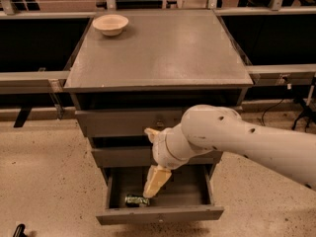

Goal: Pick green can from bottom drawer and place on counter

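Observation:
The green can (134, 200) lies on its side at the front left of the open bottom drawer (159, 214). My gripper (151, 190) hangs from the white arm into the drawer, its cream fingers pointing down just right of the can's end and partly in front of it. The counter (163, 48) is the flat grey top of the cabinet, far above the gripper.
A cream bowl (110, 24) sits at the counter's back left corner. Two wider grey drawers (123, 122) above the bottom one are closed. Metal rails (29, 76) run to both sides of the cabinet. Speckled floor surrounds the base.

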